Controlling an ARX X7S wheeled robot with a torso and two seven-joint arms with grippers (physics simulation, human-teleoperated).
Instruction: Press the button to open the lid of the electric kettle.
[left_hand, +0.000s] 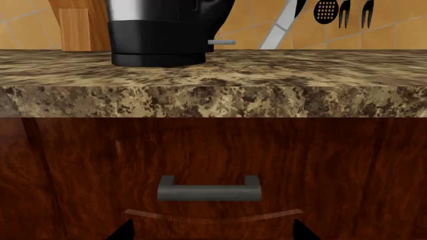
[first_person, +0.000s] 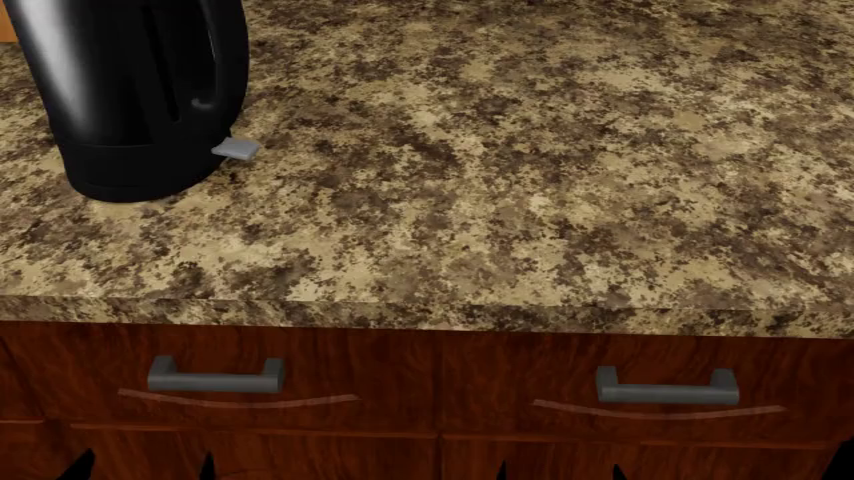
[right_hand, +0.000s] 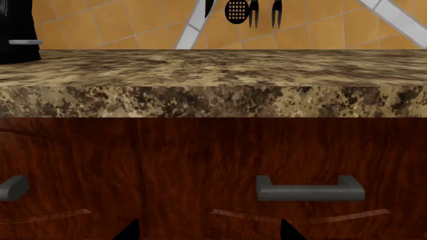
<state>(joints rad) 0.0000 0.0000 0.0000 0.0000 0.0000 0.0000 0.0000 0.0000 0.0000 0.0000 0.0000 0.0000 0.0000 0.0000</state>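
Observation:
The electric kettle (first_person: 134, 95) is a glossy black jug with a looped handle, standing at the back left of the granite counter (first_person: 534, 180). A small grey tab (first_person: 236, 148) sticks out at its base. Its top is cut off in every view, so the lid and the button are out of view. The left wrist view shows the kettle's lower body (left_hand: 157, 40) and tab (left_hand: 222, 42); the right wrist view shows only its edge (right_hand: 17, 30). My left gripper (left_hand: 212, 232) and right gripper (right_hand: 208, 232) are open and empty, low in front of the drawers, below the counter edge.
Two wooden drawers with grey handles (first_person: 216, 375) (first_person: 667, 386) sit under the counter edge. A wooden board (left_hand: 73, 25) stands behind the kettle. Black utensils (left_hand: 343, 12) hang on the orange tiled wall.

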